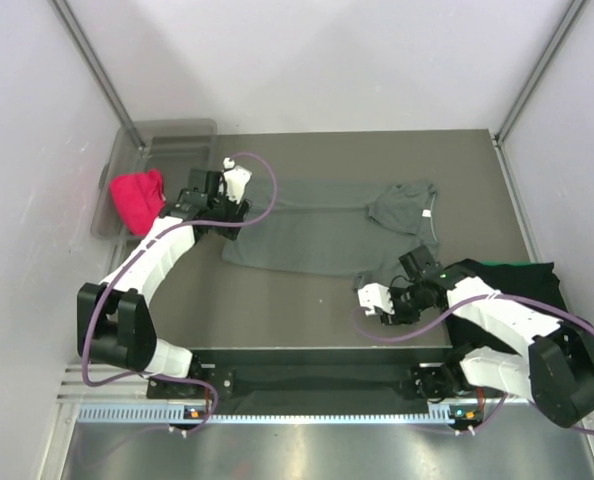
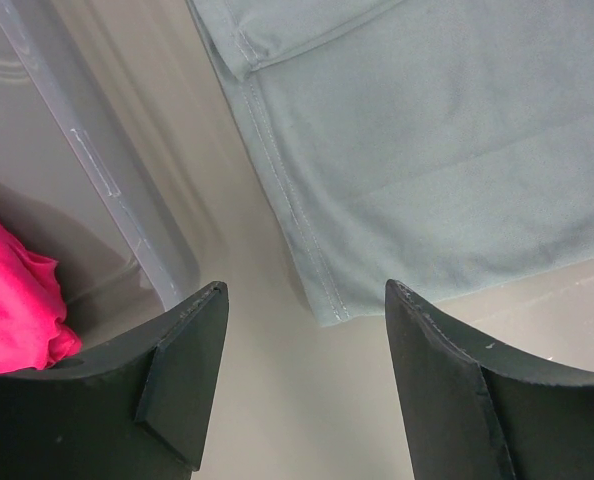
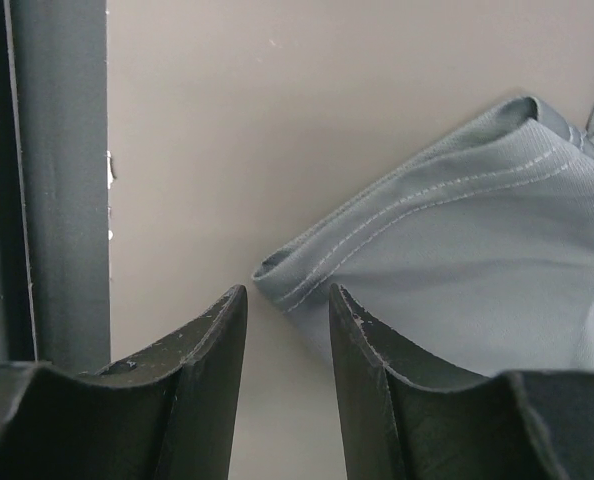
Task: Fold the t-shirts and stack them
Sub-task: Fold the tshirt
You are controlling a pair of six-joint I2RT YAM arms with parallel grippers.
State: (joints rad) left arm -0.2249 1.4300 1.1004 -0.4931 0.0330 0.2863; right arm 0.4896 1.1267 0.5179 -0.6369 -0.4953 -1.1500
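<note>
The dark grey t-shirt lies spread flat in the middle of the table, and the step in hand seems to be taking hold of it for a fold. Your left gripper hangs over the hem corner with its jaws spread wide and nothing between them. Your right gripper is low at the tip of the near sleeve, its jaws parted only a little and also holding nothing. To do this well, bring each gripper down until one finger slides under the cloth edge, and close only when the stitched seam is really between the fingers (a pinch on the top layer alone will probably slip). On the left, keep away from the wall of the clear plastic bin, which holds a pink cloth and stands just beside the hem. Lift both sides together, so that the cloth does not twist. The long axis of the shirt runs across the table from side to side: the white neck label and the collar point to your right, the hem to your left. The black folded t-shirts wait at the right edge, partly under the right arm, and I judge that the stack goes there.
</note>
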